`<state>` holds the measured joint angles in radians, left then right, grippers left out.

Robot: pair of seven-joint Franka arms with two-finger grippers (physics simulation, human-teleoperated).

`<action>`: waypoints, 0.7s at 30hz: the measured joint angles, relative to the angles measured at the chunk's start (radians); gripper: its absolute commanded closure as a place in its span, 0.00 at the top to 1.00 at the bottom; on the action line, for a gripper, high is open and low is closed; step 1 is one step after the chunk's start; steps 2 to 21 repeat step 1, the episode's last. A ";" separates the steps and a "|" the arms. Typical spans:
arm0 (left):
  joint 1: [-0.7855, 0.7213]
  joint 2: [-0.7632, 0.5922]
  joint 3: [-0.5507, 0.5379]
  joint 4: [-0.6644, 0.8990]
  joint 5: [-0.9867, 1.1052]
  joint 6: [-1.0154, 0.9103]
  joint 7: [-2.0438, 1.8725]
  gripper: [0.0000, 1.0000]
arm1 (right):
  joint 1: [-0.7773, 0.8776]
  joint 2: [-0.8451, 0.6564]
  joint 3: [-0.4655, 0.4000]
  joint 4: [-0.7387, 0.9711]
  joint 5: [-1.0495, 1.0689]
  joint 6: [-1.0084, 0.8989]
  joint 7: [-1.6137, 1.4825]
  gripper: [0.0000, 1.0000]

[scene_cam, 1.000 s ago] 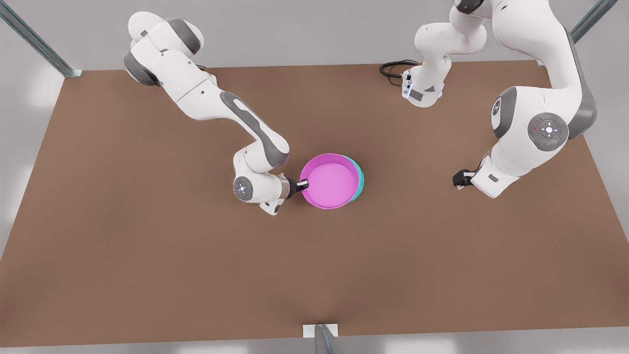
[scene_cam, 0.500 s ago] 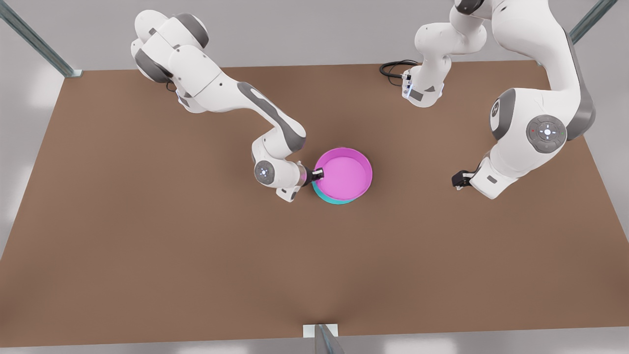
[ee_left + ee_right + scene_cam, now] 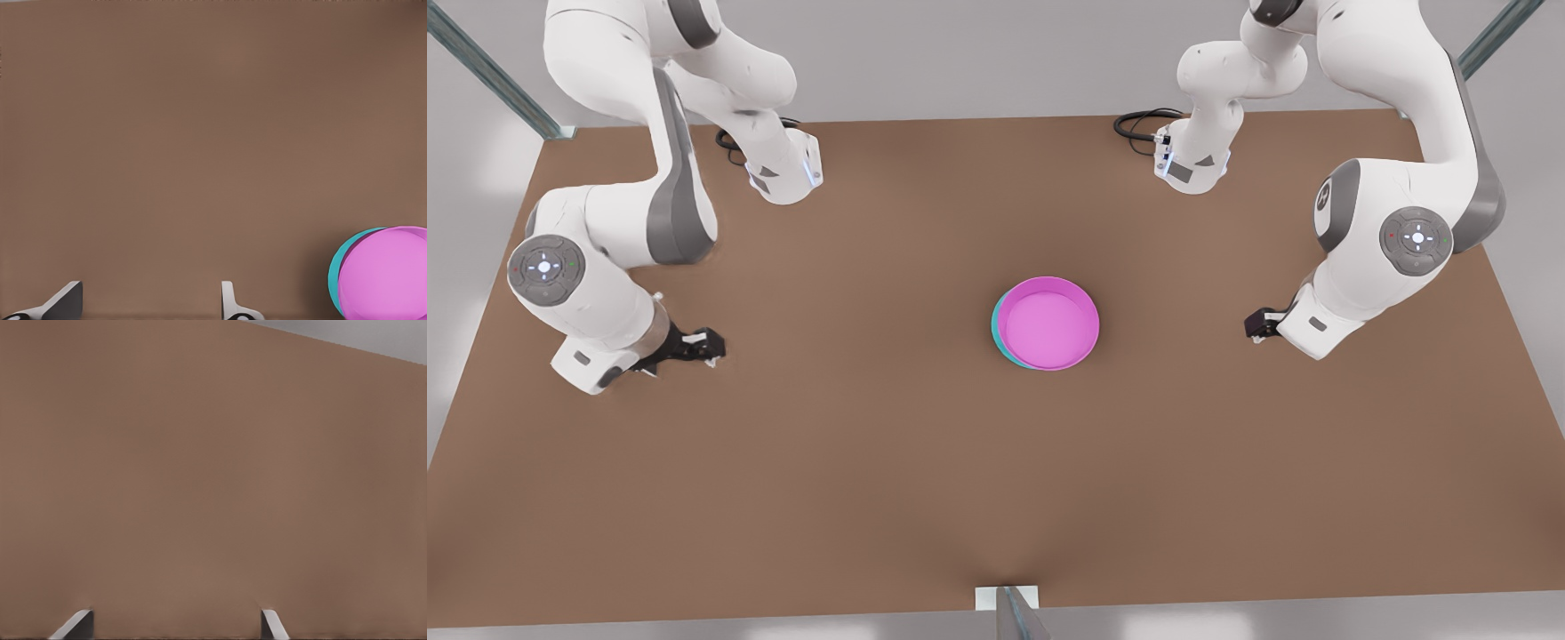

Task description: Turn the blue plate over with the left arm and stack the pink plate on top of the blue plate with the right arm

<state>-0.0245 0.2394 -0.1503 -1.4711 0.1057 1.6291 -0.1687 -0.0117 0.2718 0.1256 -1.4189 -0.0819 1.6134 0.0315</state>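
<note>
The pink plate [image 3: 1049,324] lies open side up on the blue plate [image 3: 995,327] near the table's middle. Only a thin turquoise crescent shows past its rim, on the front view's left. My right gripper [image 3: 713,347] hovers far off at the front view's left, open and holding nothing, its fingertips wide apart over bare table in the right wrist view [image 3: 175,625]. My left gripper [image 3: 1252,324] waits at the front view's right, open [image 3: 148,303]. Its wrist view catches the pink plate [image 3: 387,280] and the blue plate's edge [image 3: 333,280] off to one side.
The brown table [image 3: 871,462] carries both arm bases [image 3: 787,173] [image 3: 1192,164] along its far edge, with a black cable [image 3: 1138,124] beside one. A metal post [image 3: 1009,609] stands at the front edge. Frame struts [image 3: 489,71] rise at the far corners.
My right gripper has let go of the pink plate's rim and drawn far back toward the front view's left. The pink plate stays on the blue plate. The left arm has not moved.
</note>
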 measured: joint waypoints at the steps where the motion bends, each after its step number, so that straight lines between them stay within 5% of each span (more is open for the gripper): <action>1: 0.000 0.000 0.000 0.000 0.000 0.000 0.000 1.00 | -0.004 0.000 0.000 0.001 0.026 -0.006 0.027 1.00; 21: 0.000 0.000 0.000 0.000 0.000 0.000 0.000 1.00 | -0.004 0.000 0.000 0.001 0.026 -0.006 0.027 1.00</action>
